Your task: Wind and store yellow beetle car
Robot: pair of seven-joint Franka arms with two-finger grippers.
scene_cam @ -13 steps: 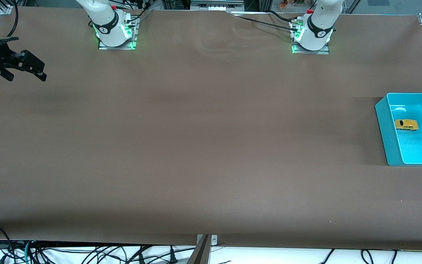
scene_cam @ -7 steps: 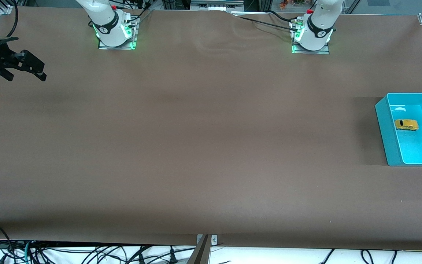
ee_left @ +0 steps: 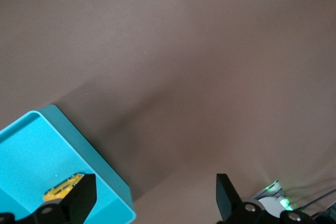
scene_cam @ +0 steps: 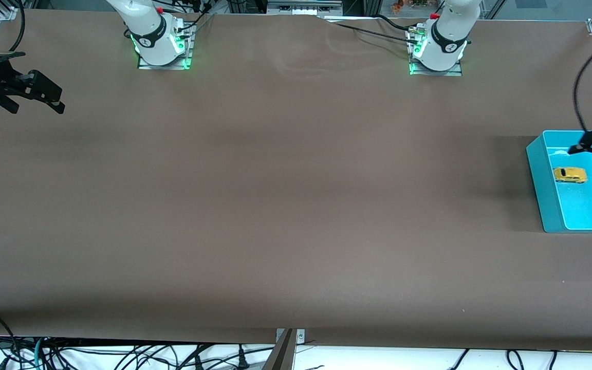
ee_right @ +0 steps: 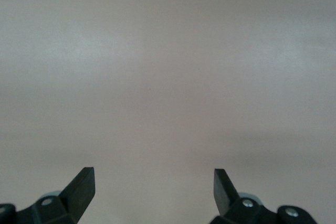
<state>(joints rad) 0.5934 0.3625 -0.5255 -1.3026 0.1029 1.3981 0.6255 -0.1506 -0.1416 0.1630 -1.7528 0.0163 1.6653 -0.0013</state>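
Note:
The yellow beetle car (scene_cam: 570, 175) lies inside a teal bin (scene_cam: 537, 174) at the left arm's end of the table. My left gripper (scene_cam: 588, 163) is open and empty, up over the bin and beside the car, not touching it. In the left wrist view the car (ee_left: 63, 187) shows inside the bin (ee_left: 79, 145), partly hidden by one finger of my open left gripper (ee_left: 155, 198). My right gripper (scene_cam: 39, 109) waits open and empty over the right arm's end of the table. The right wrist view shows my right gripper (ee_right: 154, 192) over bare brown table only.
The brown table (scene_cam: 285, 205) stretches wide between the two grippers. A black cable (scene_cam: 578, 87) arcs above the bin. The bin sits close to the table's edge at the left arm's end.
My left gripper has come into the front view and moved in over the bin, closer to the car. The car and the right gripper have not moved.

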